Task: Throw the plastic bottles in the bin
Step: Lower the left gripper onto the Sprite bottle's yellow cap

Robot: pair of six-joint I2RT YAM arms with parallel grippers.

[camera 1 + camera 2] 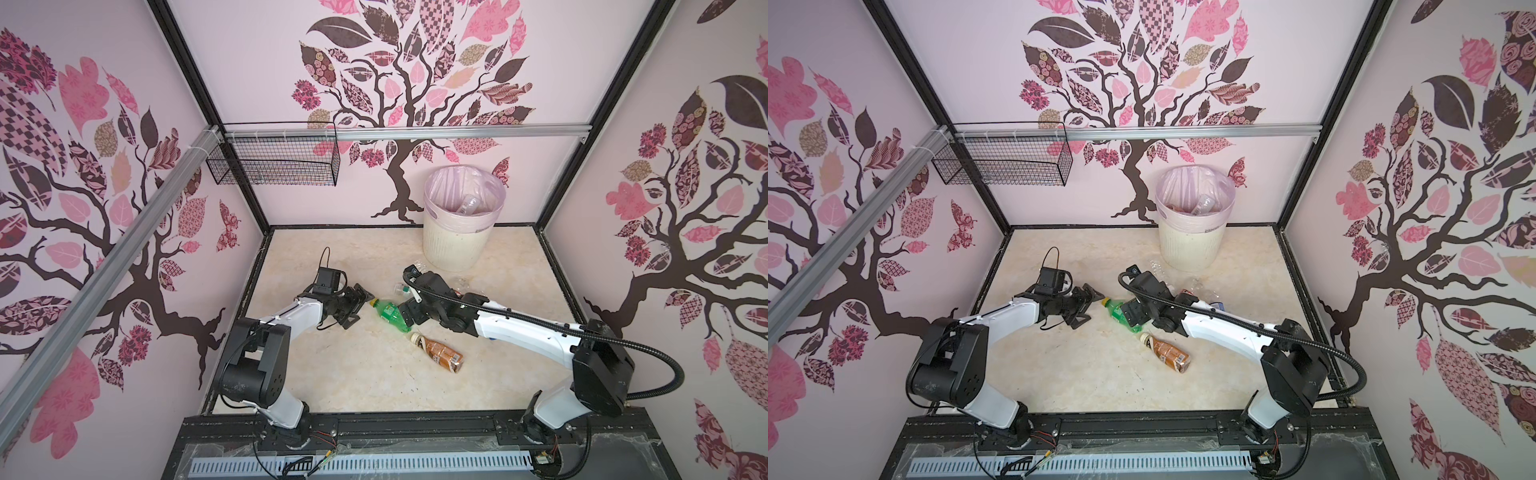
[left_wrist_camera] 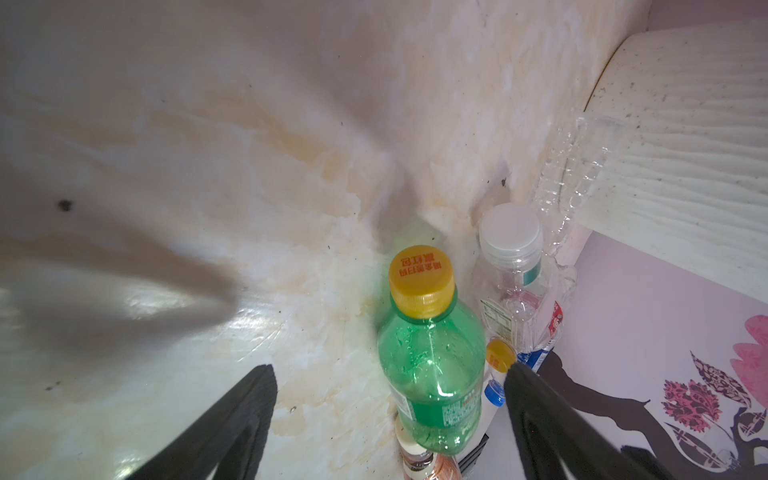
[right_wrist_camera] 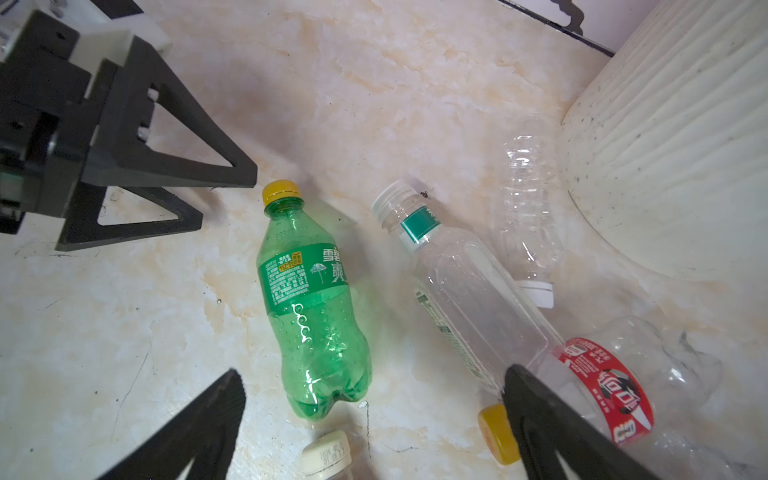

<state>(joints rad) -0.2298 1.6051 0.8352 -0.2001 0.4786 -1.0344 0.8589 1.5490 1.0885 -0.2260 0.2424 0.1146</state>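
Two robot arms, each with glossy white link shells and bulky matte black joint housings, are mounted on a black slotted rail point(image 1: 415, 426). The left arm point(image 1: 291, 313) carries a small black box camera point(image 1: 328, 280) with a thin looped cable. A thick ribbed black conduit point(image 1: 648, 347) runs along the right arm point(image 1: 528, 334). Both end in black jaws shaped as open triangular frames.

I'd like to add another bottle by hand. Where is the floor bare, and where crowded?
Bare: the near floor between the brown-labelled bottle and the front rail; the far left floor below the wire basket. Crowded: from the green bottle to the bin, where clear bottles lie.
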